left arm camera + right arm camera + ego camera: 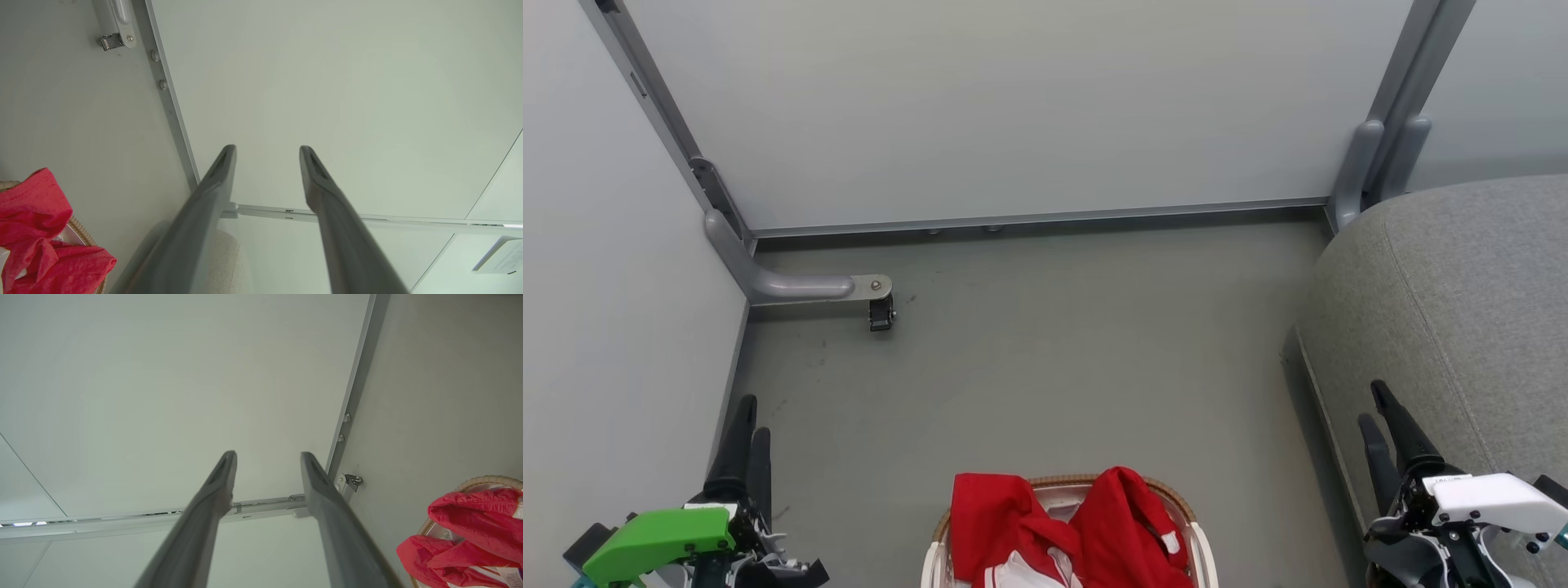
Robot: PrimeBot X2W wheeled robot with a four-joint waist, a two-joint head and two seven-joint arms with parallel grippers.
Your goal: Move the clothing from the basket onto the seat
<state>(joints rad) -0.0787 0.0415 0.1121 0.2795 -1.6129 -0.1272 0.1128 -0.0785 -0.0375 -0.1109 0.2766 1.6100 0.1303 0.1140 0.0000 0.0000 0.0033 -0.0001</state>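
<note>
**Clothing** [1094,523]: soft red fabric, crumpled, heaped in the basket [1181,500] and spilling over its far rim. One piece carries white stripes. Another has a small white sewn tag [1172,542], its print too small to read.

**Basket:** oval, with a cream plastic wall, a brown woven rim and white side handles. It stands on the floor [1045,367], which is smooth, matt grey and lightly scuffed.

**Seat** [1462,294]: right of the basket, well apart from it. Grey woven upholstery, a rounded edge, a stitched seam.

**Left gripper** [754,416]: left of the basket, apart from it. Two long dark tapered fingers stand spread with nothing between them. There is a green moulded cover [658,539] at the wrist.

**Right gripper** [1372,403]: right of the basket, against the seat's near edge. Its fingers are likewise spread and hold nothing. The wrist cover [1494,498] is white.

**Partition panels** [1013,106]: beyond the basket. Pale and smooth, framed in grey metal.

**Foot bracket** [800,286]: beyond the basket, to its left. Rounded grey metal ending in a small black caster [880,314].

**Placard** [496,255]: white, with lines of fine print that cannot be read.
</note>
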